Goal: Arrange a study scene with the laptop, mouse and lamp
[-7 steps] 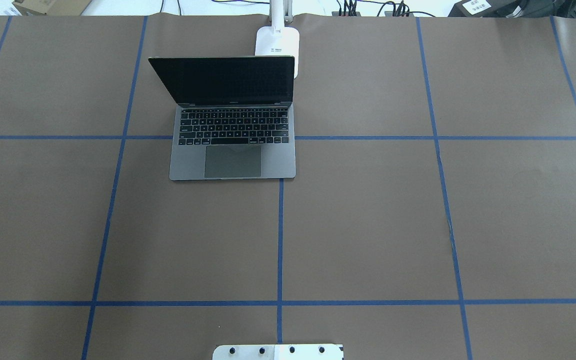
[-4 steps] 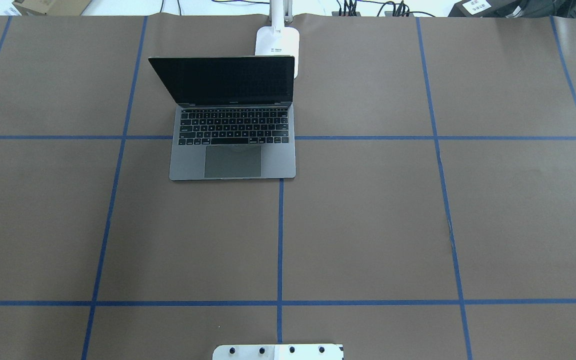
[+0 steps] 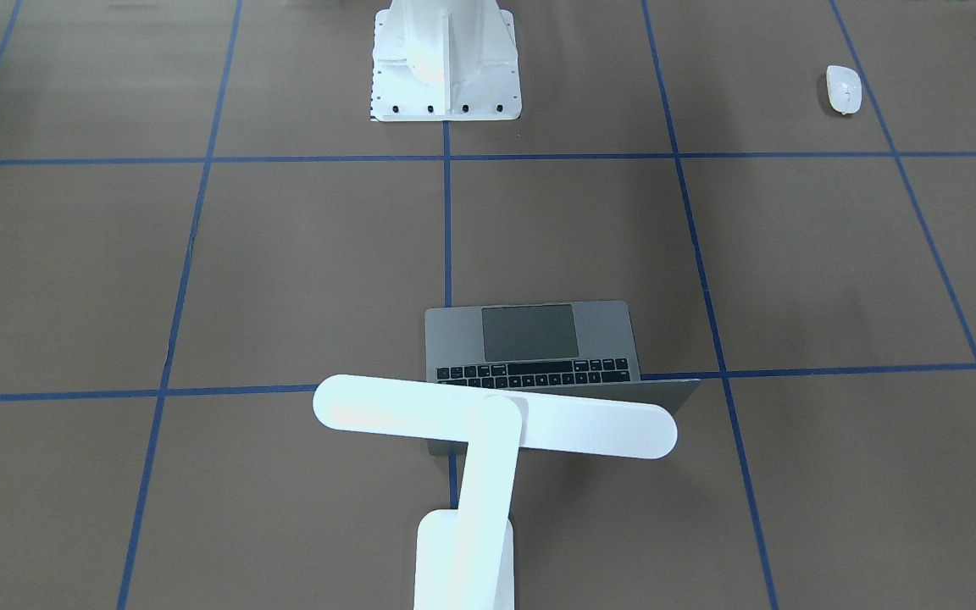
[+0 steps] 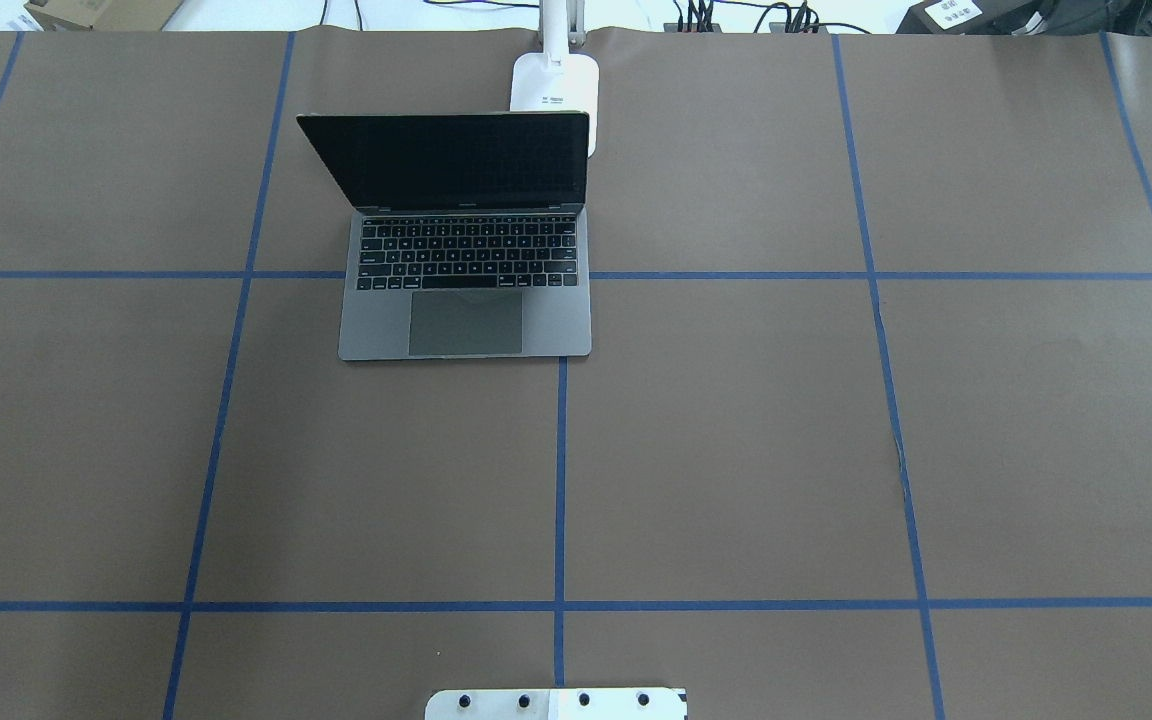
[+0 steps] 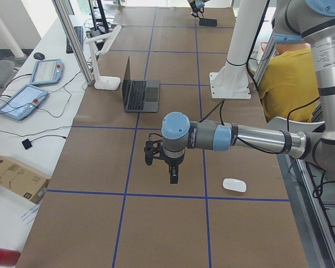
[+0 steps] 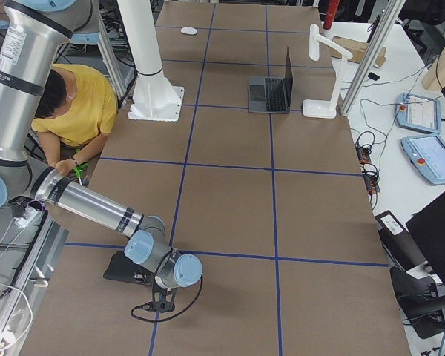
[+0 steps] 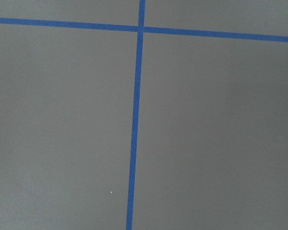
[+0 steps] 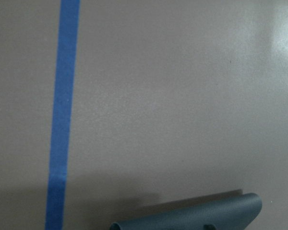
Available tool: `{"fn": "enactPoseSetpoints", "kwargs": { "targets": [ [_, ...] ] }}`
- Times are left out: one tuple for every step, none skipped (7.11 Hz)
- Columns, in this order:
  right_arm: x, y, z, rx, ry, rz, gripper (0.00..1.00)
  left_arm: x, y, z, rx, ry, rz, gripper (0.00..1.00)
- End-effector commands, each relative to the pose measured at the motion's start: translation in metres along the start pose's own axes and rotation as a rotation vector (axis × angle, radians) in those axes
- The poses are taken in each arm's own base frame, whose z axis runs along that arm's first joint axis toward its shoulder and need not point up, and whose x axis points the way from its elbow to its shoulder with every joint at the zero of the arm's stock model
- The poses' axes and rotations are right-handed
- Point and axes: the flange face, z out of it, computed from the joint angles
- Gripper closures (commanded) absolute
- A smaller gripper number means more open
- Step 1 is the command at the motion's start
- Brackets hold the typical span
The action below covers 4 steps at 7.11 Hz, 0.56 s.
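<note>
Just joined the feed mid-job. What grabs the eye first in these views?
The open laptop sits on the far side of the table, a little left of centre in the overhead view, with the white lamp right behind its screen. The mouse lies alone, far from both, at the robot's left, and the left claw hangs above the table near it.

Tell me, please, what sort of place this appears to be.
Probably a robotics lab: robot arms reach over a paper-covered table gridded with blue tape, and teach pendants lie on the side bench.
</note>
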Motion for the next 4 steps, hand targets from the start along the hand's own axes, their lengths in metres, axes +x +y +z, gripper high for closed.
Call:
{"fn": "enactPoseSetpoints", "kwargs": {
  "targets": [
    [-0.007,0.017,-0.015,-0.001,-0.029,-0.03,1.0,0.0,0.0,0.0,-0.001,0.001,-0.002,0.0],
    [-0.01,0.024,-0.022,0.004,-0.041,-0.045,1.0,0.0,0.0,0.0,-0.001,-0.001,-0.002,0.0],
    [-0.012,0.033,-0.029,0.01,-0.056,-0.062,1.0,0.0,0.0,-0.001,0.001,0.0,-0.002,0.0],
    [-0.015,0.041,-0.037,0.018,-0.069,-0.081,1.0,0.0,0.0,-0.001,0.002,0.001,-0.002,0.0]
  ]
}}
